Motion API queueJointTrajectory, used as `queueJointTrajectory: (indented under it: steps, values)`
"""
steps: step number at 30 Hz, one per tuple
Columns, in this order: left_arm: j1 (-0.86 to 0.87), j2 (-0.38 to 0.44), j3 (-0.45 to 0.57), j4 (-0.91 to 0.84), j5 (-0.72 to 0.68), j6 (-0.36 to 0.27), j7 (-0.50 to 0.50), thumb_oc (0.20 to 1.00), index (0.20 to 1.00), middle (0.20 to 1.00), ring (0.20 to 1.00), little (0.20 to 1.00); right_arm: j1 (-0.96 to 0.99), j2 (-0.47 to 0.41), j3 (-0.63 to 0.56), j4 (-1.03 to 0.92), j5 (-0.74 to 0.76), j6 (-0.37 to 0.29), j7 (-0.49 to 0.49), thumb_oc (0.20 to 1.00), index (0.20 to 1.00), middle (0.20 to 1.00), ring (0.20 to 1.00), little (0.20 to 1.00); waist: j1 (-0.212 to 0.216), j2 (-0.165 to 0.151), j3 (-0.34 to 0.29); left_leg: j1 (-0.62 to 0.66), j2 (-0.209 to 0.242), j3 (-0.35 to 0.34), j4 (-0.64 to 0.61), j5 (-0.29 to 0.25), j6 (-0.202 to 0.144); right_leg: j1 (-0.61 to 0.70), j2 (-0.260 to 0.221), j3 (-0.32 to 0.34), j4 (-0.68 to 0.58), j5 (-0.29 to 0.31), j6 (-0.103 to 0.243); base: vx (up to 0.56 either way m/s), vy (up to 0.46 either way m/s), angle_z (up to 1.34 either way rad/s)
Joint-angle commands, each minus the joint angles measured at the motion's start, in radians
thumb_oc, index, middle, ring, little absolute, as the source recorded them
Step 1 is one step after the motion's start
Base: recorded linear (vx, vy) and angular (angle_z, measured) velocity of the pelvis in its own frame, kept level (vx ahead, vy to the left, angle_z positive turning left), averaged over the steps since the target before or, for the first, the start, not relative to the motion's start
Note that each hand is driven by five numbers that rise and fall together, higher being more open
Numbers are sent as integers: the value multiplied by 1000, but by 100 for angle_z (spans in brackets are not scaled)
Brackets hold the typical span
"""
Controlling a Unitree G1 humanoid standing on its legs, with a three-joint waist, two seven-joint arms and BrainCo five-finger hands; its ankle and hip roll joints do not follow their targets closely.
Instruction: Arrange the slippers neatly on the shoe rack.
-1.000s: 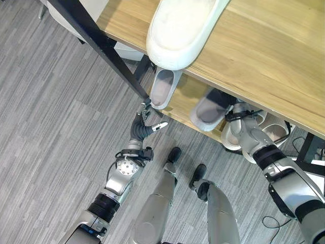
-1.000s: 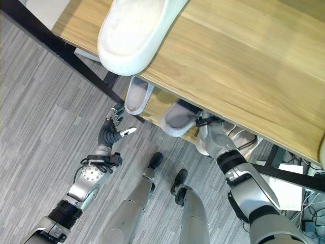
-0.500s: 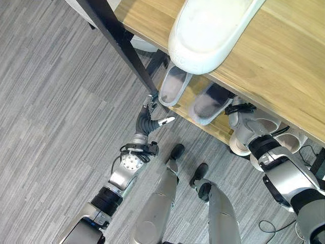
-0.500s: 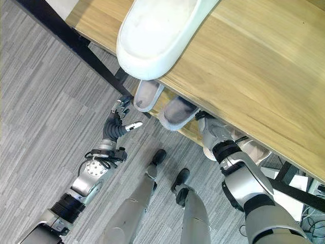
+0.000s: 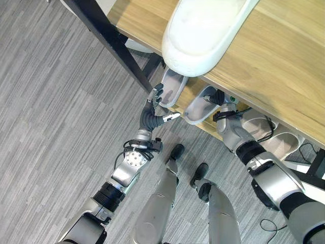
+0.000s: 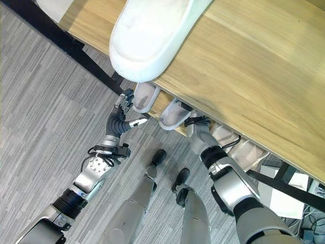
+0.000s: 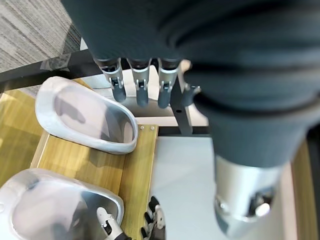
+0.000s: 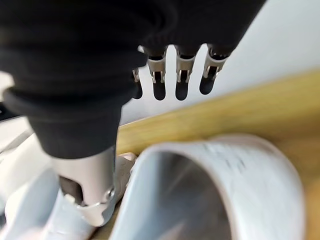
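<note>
1. Two grey slippers sit side by side on the lower shelf (image 7: 135, 165) of the shoe rack: left slipper (image 5: 171, 87), right slipper (image 5: 199, 106), heels toward you, long axes running back into the rack
2. Your left hand (image 5: 155, 107): fingers straight, thumb out, holding nothing, just beside left slipper's heel
3. Right hand (image 5: 219, 104) at right slipper's far side; fingers straight in wrist view, no grip
4. Room: black rack leg (image 5: 109, 43) close on L, white slipper (image 5: 203, 25) on top board overhangs
</note>
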Motion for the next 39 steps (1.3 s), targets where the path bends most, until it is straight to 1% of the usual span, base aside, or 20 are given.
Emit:
queueJointTrajectory:
  steps: [1,2,4,6,8,9,12,14,15,16,17,18,20,23,25,28,29,32,36,39]
  values:
    - [28,-22,3,-27,36,-49,22,1000,1000,1000,1000,1000,62,20,-22,-57,121,-86,-67,1000,1000,1000,1000,1000,-7,-7,-52,42,7,57,-5,-116,61,74,12,59,-103,17,58,3,3,-8]
    - [33,-22,3,-24,36,-48,24,1000,1000,1000,1000,1000,81,32,-37,-72,152,-102,-73,1000,1000,1000,1000,1000,-9,-7,-52,47,9,58,-6,-116,62,79,13,61,-106,18,57,-2,5,-6]
    - [34,-22,2,-19,34,-42,34,1000,1000,1000,1000,1000,109,70,-91,-72,286,-161,-84,1000,1000,1000,1000,1000,-12,-3,-49,51,11,61,-7,-117,63,82,13,62,-107,17,56,-12,7,-8]
    - [46,-11,3,-15,17,-40,31,1000,1000,1000,1000,1000,108,113,-143,-18,493,-225,-66,1000,1000,1000,1000,1000,-11,8,-38,52,12,67,-7,-116,62,84,13,63,-106,19,54,-31,5,-10]
    - [50,-8,4,-16,11,-38,28,1000,1000,1000,1000,1000,106,118,-148,-10,529,-235,-56,1000,1000,1000,1000,1000,-8,9,-36,51,12,68,-7,-116,62,82,13,63,-105,19,53,-13,-7,-7]
    - [57,-6,5,-19,6,-38,24,1000,1000,1000,1000,1000,106,125,-159,1,573,-249,-46,1000,1000,1000,1000,1000,-7,11,-34,49,12,67,-7,-115,62,81,12,62,-105,20,53,-2,-12,-4]
    - [68,2,-2,-26,-10,-30,5,1000,1000,1000,1000,1000,83,154,-204,53,820,-332,11,1000,1000,1000,1000,1000,1,15,-36,46,12,62,-10,-113,60,78,11,57,-106,20,52,2,-12,0]
    - [71,6,-5,-27,-20,-20,-6,1000,1000,1000,1000,1000,72,169,-212,64,962,-375,57,1000,1000,1000,1000,1000,7,15,-34,45,14,60,-14,-111,58,73,13,56,-103,20,52,6,-38,2]
    - [71,6,-5,-24,-24,-14,-12,1000,1000,1000,1000,1000,74,179,-215,63,1021,-396,83,1000,1000,1000,1000,1000,8,15,-33,46,15,59,-15,-110,57,73,14,56,-103,21,51,10,-45,4]
    - [72,2,-7,-17,-32,-4,-24,1000,1000,1000,1000,1000,76,194,-218,61,1119,-425,123,1000,1000,1000,1000,1000,14,16,-29,48,16,56,-18,-108,56,73,13,52,-104,21,51,14,-57,3]
    - [78,-1,-11,-19,-38,-4,-33,1000,1000,1000,1000,1000,73,203,-213,65,1163,-438,144,1000,1000,1000,1000,1000,20,17,-27,50,17,54,-21,-107,54,77,13,50,-107,22,52,11,-46,2]
    - [78,-1,-11,-20,-38,-4,-33,1000,1000,1000,1000,1000,72,203,-213,67,1165,-440,146,1000,1000,1000,1000,1000,19,17,-26,51,17,54,-21,-107,54,78,14,50,-108,22,52,15,-49,3]
    - [84,-1,-18,-19,-45,-2,-44,1000,1000,1000,1000,1000,48,213,-207,74,1261,-451,200,1000,1000,1000,1000,1000,34,20,-16,64,19,49,-27,-104,51,90,14,44,-113,20,53,14,-48,5]
    - [79,2,-25,-14,-46,0,-56,1000,1000,1000,1000,1000,31,217,-198,76,1319,-457,248,1000,1000,1000,1000,1000,45,19,-11,74,19,45,-34,-101,49,101,12,40,-117,19,54,18,-26,10]
    - [82,12,-30,-14,-54,2,-77,1000,1000,1000,1000,1000,0,213,-187,72,1391,-448,309,1000,1000,1000,1000,1000,59,17,-2,81,18,43,-37,-100,46,107,10,34,-116,17,55,26,-31,4]
    - [89,19,-38,-13,-60,4,-86,1000,1000,1000,1000,1000,-33,194,-186,67,1420,-450,332,1000,1000,1000,1000,1000,69,15,6,83,17,42,-37,-99,45,108,6,30,-112,17,56,10,-15,11]
    - [94,22,-48,-5,-65,4,-91,1000,1000,1000,1000,1000,-74,169,-196,66,1427,-461,330,1000,1000,1000,1000,1000,79,15,10,83,15,42,-38,-97,46,108,4,29,-110,18,58,4,-5,10]
    - [90,21,-53,3,-63,8,-93,1000,1000,1000,1000,1000,-78,165,-203,51,1427,-469,327,1000,1000,1000,1000,1000,81,13,17,89,15,46,-39,-97,47,115,2,31,-112,19,58,1,0,2]
    - [81,19,-51,10,-50,11,-92,1000,1000,1000,1000,1000,-33,168,-203,27,1405,-471,331,1000,1000,1000,1000,1000,72,8,16,109,15,56,-46,-100,50,135,2,40,-123,27,60,0,0,0]
    - [102,12,-25,13,-50,15,-94,1000,1000,1000,1000,1000,102,153,-163,-65,1288,-435,339,1000,1000,1000,1000,1000,53,3,13,152,26,68,-65,-98,53,177,4,48,-151,42,63,2,21,-1]
